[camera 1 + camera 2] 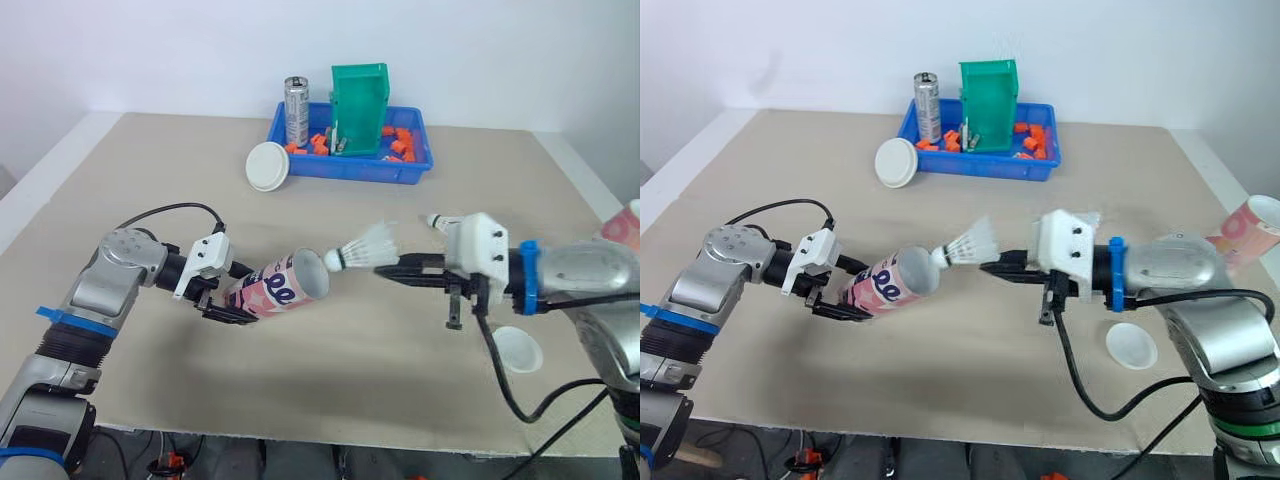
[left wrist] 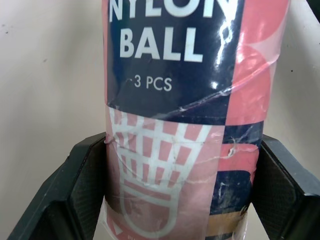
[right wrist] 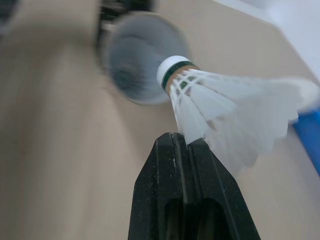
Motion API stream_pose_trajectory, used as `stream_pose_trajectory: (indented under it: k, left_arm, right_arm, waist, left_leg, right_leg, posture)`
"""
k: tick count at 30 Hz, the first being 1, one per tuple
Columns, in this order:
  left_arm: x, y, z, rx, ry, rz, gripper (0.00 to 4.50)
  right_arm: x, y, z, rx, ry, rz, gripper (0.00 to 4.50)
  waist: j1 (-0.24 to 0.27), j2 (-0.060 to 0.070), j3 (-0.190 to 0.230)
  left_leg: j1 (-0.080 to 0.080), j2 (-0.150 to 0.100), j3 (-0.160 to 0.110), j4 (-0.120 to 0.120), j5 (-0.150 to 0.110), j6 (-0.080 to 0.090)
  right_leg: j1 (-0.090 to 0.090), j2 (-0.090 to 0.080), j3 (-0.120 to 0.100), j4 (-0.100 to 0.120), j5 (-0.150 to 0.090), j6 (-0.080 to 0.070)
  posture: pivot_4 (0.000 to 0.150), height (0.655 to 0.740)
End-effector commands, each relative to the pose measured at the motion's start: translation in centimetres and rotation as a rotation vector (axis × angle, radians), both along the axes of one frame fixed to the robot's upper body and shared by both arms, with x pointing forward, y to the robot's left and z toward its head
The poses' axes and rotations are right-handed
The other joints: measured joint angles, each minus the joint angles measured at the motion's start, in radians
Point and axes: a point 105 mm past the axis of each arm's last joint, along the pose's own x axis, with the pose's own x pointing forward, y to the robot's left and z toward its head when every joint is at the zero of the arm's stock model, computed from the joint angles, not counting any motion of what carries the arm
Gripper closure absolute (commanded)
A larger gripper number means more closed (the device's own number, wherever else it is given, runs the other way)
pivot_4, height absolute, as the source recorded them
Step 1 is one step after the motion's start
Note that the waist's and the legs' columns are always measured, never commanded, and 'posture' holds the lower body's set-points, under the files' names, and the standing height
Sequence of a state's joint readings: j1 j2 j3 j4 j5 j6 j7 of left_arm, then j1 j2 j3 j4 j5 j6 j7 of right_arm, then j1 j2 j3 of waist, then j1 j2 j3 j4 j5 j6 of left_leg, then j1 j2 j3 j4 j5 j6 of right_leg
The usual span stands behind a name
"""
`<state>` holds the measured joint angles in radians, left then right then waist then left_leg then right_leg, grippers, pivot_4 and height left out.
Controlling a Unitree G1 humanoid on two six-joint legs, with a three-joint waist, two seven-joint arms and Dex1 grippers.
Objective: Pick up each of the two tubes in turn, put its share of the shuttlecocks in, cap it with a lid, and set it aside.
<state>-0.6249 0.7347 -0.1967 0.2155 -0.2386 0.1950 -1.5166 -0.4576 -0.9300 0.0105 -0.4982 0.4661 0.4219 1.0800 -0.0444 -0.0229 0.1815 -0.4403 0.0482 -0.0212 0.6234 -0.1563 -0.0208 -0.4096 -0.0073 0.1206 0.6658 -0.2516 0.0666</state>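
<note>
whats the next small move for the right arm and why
Probably ease the right gripper toward the tube: the cork of its shuttlecock sits at the open mouth, not yet inside, and the left gripper holds the tube aimed at it.

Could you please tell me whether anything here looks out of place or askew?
Nothing looks spilled or damaged. The second tube sits tilted at the far right, and the right hand pinches the shuttlecock by its skirt.

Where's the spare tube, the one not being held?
Head views: the spare tube sits at the table's far right edge, on the robot's right, beyond the lid lying near the front edge.
</note>
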Motion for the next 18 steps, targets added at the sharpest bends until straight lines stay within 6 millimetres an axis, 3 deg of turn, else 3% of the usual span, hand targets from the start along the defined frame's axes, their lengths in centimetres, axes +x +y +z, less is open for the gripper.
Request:
stream_pose_trajectory:
  k: [1,11,18]
  left_arm:
    - [0.0,0.1,1.3,-0.014,-0.047,-0.006,0.67]
    - [0.0,0.0,1.3,-0.013,-0.049,-0.01,0.67]
    - [-0.1,0.0,1.3,-0.014,-0.047,-0.009,0.67]
  right_arm:
    - [-0.5,0.7,0.9,-0.016,-0.051,0.088,4.48]
    - [-0.7,4.3,-0.6,-0.106,-0.065,0.272,4.48]
    - [-0.1,4.5,-0.5,-0.112,-0.08,0.266,4.48]
  waist:
    - [0.0,0.0,0.0]
    - [-0.002,0.0,0.0]
    - [-0.001,0.0,0.0]
  left_leg:
    - [0.0,0.0,0.0,0.0,0.0,0.0]
    - [0.001,0.002,-0.001,-0.002,-0.001,-0.001]
    - [0.0,0.002,-0.001,-0.001,-0.001,-0.001]
  right_leg:
    - [0.0,0.0,0.0,0.0,0.0,0.0]
    - [-0.001,0.002,-0.002,0.001,-0.001,-0.002]
    - [-0.001,0.002,-0.002,0.001,-0.001,-0.002]
  posture:
    - [0.15,0.7362]
    - [0.15,0.7362]
    - [0.15,0.7362]
